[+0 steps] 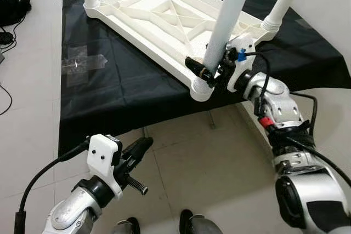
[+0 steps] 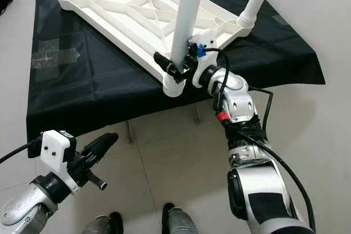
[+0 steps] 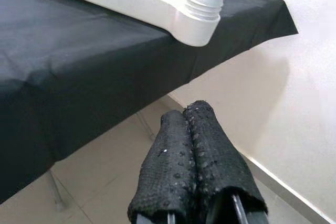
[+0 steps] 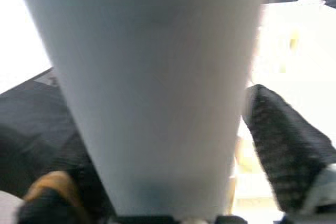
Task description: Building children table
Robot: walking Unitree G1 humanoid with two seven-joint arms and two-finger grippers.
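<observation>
Table leg (image 1: 227, 20) upright (right fingers (image 1: 193, 65) clamping base).

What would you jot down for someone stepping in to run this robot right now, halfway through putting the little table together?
Right gripper: fingers around the near-corner leg, just above its socket.
Left gripper: shut, holding nothing, at about table height in front of the black cloth.
White tabletop lies upside down on the cloth.
Done: four legs stand in the corners.
Left: whether the held leg is fully seated can't be told; check it, then turn the table upright.
</observation>
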